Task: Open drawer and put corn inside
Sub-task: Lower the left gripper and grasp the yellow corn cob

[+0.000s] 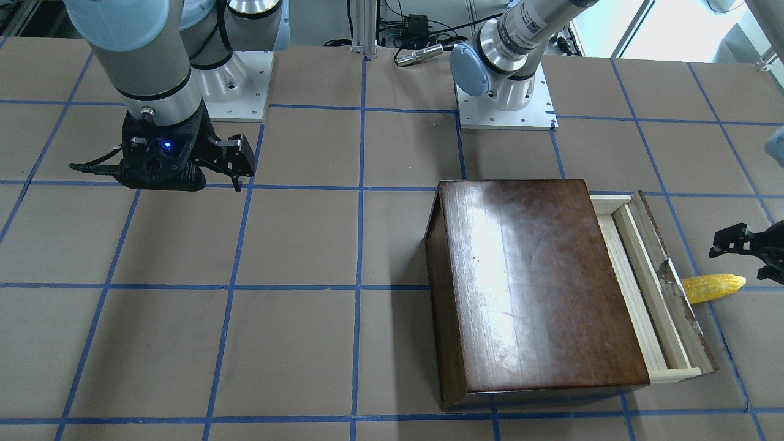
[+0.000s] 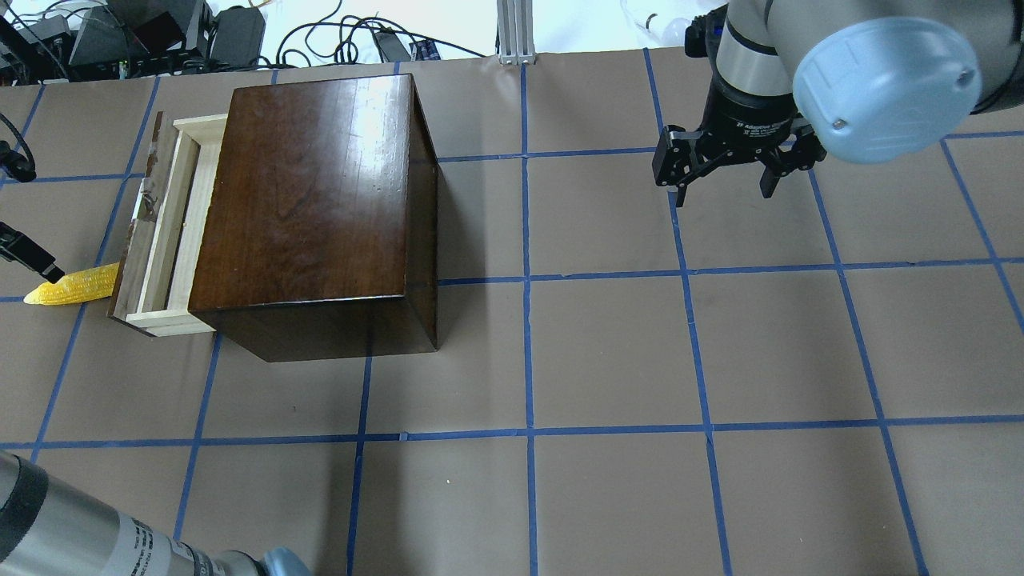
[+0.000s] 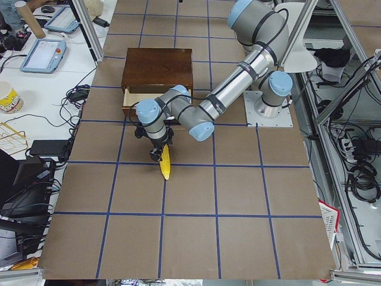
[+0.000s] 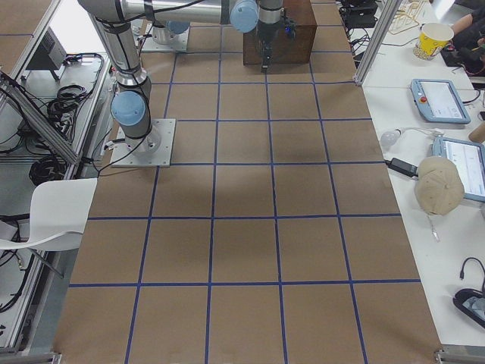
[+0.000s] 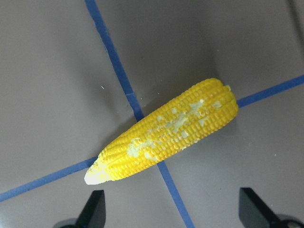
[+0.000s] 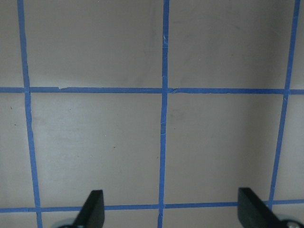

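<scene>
The yellow corn (image 1: 713, 286) lies on the table just outside the drawer's dark front panel; it also shows in the overhead view (image 2: 72, 286) and the left wrist view (image 5: 166, 133). The drawer (image 1: 643, 275) of pale wood is pulled partway out of the glossy dark-brown box (image 1: 533, 288), and what shows of its inside is empty. My left gripper (image 1: 744, 251) is open and hovers just above the corn without touching it, its fingertips (image 5: 95, 209) near the corn's pointed end. My right gripper (image 2: 722, 188) is open and empty, far from the box.
The table is brown with a blue tape grid (image 2: 528, 280). The arm bases (image 1: 505, 104) stand at the robot's side. Cables and electronics (image 2: 120, 32) lie beyond the far table edge behind the box.
</scene>
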